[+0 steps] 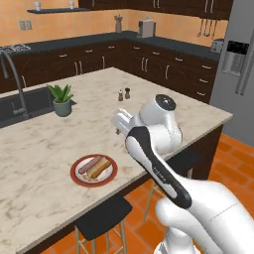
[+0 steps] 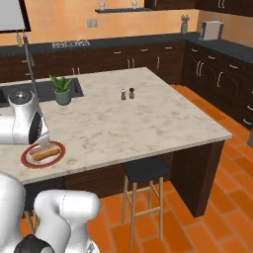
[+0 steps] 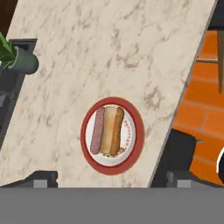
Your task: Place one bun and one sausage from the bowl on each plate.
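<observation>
The red-brown-rimmed white plate (image 3: 112, 136) lies near the marble table (image 3: 109, 52) edge, bearing a pinkish sausage (image 3: 97, 131) beside a tan bun (image 3: 112, 130). Above it the hand (image 3: 111, 178) hangs wide, empty.

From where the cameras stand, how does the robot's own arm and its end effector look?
The white, glossy, rounded arm has bulky tube-like links. A black band with small light lettering runs along one link, and a round grey cap closes a joint. No loose cables show. In the hand view, the end effector has two small dark grey, blocky finger tips.
</observation>
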Tool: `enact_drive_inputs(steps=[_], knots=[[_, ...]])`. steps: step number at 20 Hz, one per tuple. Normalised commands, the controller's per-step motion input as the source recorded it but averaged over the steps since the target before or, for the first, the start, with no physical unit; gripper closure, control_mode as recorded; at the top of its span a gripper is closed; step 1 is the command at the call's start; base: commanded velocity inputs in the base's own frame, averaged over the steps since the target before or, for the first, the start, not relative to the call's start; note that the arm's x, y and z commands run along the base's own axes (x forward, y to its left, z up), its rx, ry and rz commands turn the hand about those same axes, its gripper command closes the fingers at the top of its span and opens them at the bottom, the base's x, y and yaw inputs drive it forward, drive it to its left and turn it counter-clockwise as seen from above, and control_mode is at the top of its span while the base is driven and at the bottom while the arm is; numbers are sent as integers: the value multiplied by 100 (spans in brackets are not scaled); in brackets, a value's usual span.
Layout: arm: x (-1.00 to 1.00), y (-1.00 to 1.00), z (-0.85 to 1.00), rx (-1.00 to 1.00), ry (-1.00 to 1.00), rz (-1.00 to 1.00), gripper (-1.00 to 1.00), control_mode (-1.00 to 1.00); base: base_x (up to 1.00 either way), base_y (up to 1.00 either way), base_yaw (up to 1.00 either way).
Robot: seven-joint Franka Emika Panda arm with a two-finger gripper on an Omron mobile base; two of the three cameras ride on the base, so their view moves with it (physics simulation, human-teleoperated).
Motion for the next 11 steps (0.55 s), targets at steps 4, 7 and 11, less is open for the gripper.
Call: enact_drive_inputs(steps=[4, 7, 11], knots=[[-76, -99, 95, 29, -53, -10, -100, -100, 0, 0, 0], [-58, -62, 30, 18, -53, -4, -100, -100, 0, 0, 0], [-4, -9, -5, -2, 5, 0, -100, -100, 0, 0, 0]])
